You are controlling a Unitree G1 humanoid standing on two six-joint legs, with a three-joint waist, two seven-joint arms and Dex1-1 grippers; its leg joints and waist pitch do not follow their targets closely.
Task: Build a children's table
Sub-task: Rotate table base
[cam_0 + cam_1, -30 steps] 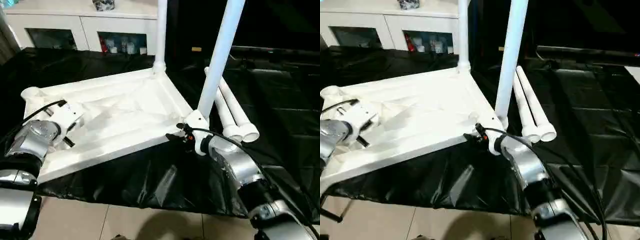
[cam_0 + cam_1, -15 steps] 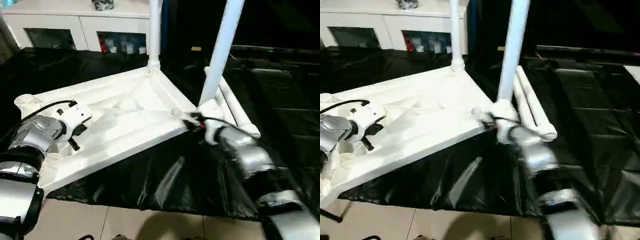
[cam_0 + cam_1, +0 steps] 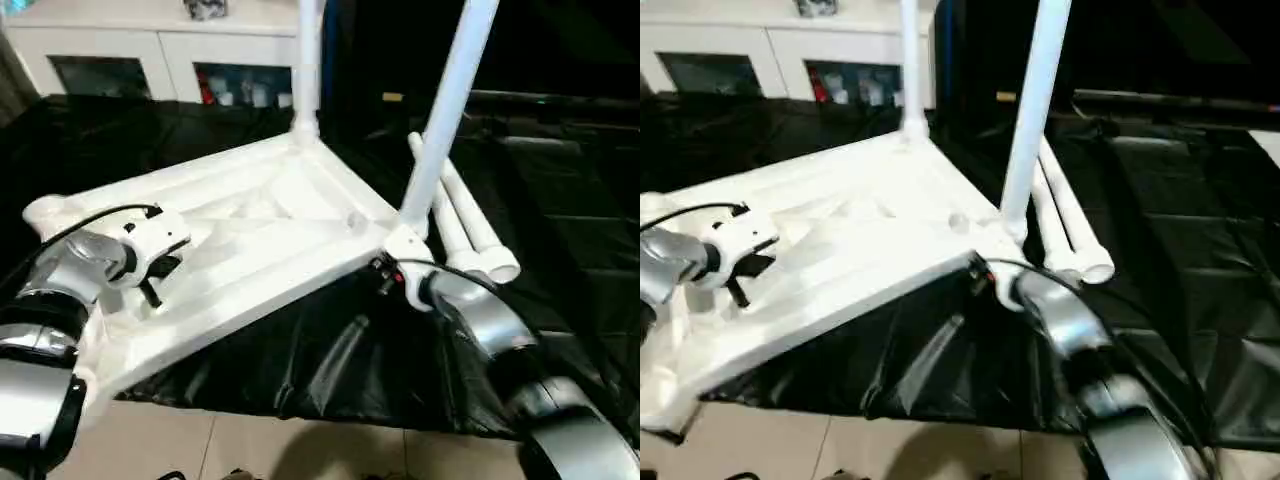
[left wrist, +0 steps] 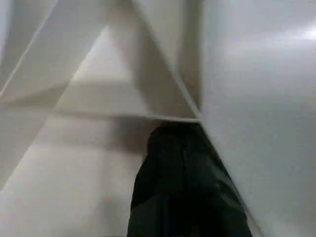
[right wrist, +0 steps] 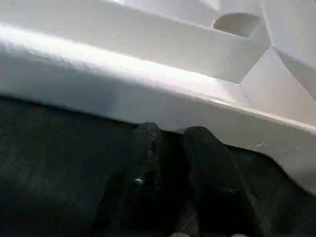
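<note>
The tabletop (image 3: 250, 230) swung round on the black sheet (image 3: 330, 370), its left end coming nearer. The right gripper (image 3: 383, 277) stayed by the near right corner and narrowed its fingers (image 5: 148, 148). The left gripper (image 3: 150, 290) turned downward.

Black plastic sheet (image 3: 560, 210), white cabinet (image 3: 150, 45) behind.

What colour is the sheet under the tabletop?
Black and glossy sheet, under the white tabletop; clearest in the left eye view.
</note>
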